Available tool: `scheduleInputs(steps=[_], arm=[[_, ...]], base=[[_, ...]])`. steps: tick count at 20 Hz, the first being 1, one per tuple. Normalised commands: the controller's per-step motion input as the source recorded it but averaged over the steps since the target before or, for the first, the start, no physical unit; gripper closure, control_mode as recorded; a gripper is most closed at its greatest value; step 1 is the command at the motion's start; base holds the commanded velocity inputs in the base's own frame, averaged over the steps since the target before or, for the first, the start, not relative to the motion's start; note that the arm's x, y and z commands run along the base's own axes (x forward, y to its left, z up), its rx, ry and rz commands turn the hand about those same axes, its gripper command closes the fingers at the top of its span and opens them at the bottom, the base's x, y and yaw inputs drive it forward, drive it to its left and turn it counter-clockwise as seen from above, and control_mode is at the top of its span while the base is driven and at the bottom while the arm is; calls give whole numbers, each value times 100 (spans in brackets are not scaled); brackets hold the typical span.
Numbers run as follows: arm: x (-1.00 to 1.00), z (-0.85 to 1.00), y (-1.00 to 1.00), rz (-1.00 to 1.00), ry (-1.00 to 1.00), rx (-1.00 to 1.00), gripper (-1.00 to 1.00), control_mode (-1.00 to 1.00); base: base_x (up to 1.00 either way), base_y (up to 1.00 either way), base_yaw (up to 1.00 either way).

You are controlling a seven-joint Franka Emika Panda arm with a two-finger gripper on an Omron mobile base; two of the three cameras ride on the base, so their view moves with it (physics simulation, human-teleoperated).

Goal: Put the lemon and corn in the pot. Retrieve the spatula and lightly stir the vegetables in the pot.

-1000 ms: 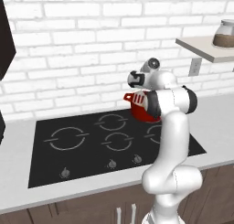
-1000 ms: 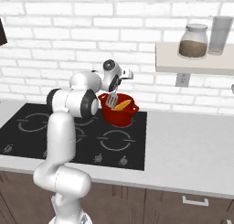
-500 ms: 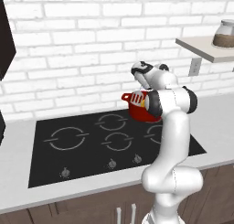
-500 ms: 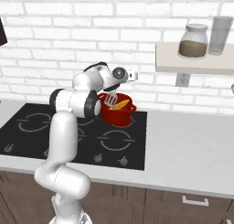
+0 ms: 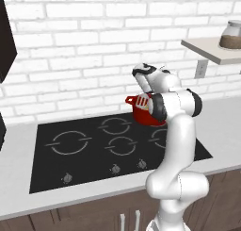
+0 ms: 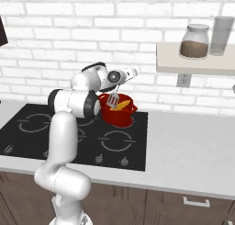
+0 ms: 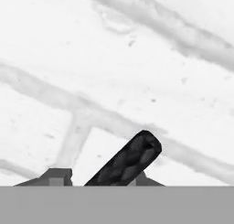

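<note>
Your pot (image 6: 118,114) sits on the cooktop (image 6: 55,137) at its back right burner, about 1 o'clock on the glass, so stirring happens over the hob. The corn (image 6: 120,105) lies inside it. The spatula (image 6: 113,98) leans with its slotted head in the pot and its black handle (image 7: 125,161) rising between your fingertips (image 7: 57,178). You cannot tell from these views whether the gripper (image 6: 120,77) clamps it or stands slack. Your arm folds tight, wrist above the pot, hand aimed at the brick wall (image 7: 114,58).
</note>
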Motion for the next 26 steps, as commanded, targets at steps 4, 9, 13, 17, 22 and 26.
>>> scheduleInputs(steps=[4, 9, 13, 17, 22, 26], arm=[[0, 58, 0, 0, -12, -22, 100, -100], [2, 50, 0, 0, -8, -13, 100, -100], [0, -10, 0, 5, -2, -9, 100, -100], [-3, -11, 9, 7, 2, -3, 100, -100], [-22, 0, 1, 1, 25, 0, 100, -100], [8, 0, 0, 3, 34, 3, 100, -100]], base=[[0, 0, 0], [0, 0, 0], [0, 0, 0], [0, 0, 0], [0, 0, 0], [0, 0, 0]])
